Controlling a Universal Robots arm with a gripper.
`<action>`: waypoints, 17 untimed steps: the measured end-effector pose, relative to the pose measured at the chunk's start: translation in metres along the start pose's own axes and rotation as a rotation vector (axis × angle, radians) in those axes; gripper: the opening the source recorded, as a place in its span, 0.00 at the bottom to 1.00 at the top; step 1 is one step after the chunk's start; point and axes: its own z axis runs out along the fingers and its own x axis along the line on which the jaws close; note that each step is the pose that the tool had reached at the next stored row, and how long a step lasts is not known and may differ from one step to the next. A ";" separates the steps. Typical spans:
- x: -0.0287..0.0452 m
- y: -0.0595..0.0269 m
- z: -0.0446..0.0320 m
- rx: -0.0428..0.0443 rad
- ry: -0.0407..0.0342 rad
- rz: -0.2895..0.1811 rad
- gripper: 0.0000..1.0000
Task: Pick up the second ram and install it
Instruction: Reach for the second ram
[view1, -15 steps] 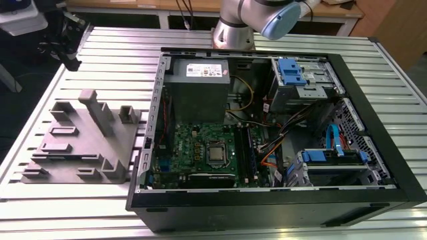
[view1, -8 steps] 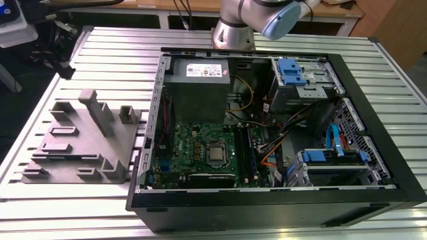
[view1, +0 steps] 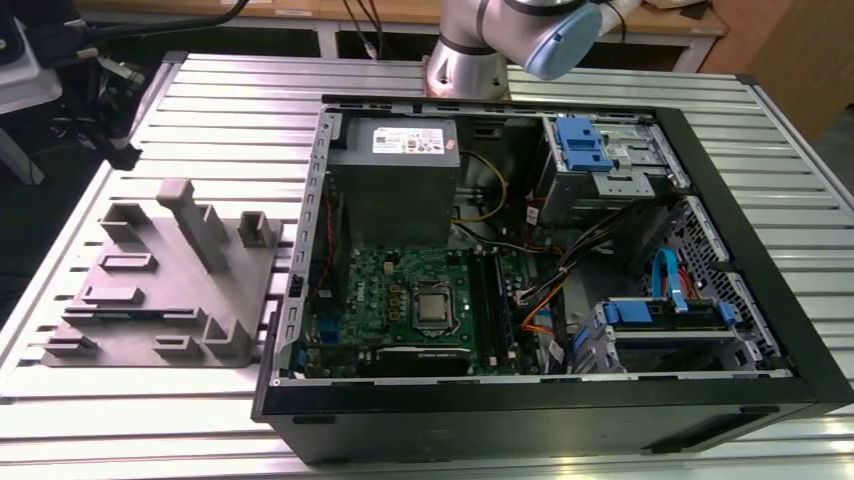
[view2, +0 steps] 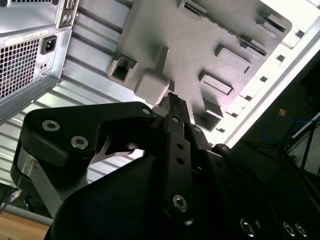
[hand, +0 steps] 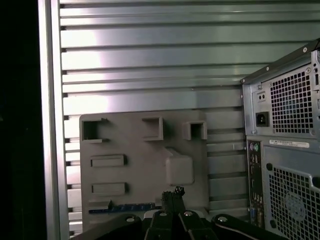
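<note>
– Since we're reading from the exterior view's left, why is the grey holder (view1: 147, 290) on the tabletop (view1: 214, 90), just beside the case (view1: 534, 420)?

– I'd call it a parking rack. Its slots and upright slabs look made to keep parts on edge with the top side free, so they can be pinched from above. Set that near the case, it keeps the carry short.

– And the case, on the exterior view's right?

– It lies on its side with the open face up, so the motherboard (view1: 400, 300) looks upward. My guess is that this lets a stick be pressed straight down into it. The arm (view1: 474, 50) rises just beyond the case, near enough for both.

– Where's the ram (hand: 125, 207)?

– In the first wrist view it's the thin, dark blue strip, on edge in a slot along one side of the holder.

– And the end effector (hand: 173, 192)?

– It hangs above the holder. In both wrist views its fingertips (view2: 174, 102) look drawn together with nothing between them. The ram is near those tips but apart from them, off to one side rather than beneath, so it isn't gripped and it sits in the holder, not the case.
</note>
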 end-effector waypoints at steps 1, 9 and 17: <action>0.0009 -0.0012 0.0007 0.0001 0.0001 0.000 0.07; 0.0098 -0.0117 0.0074 0.0001 0.0001 0.000 0.07; 0.0182 -0.0231 0.0156 0.0000 0.0001 0.000 0.07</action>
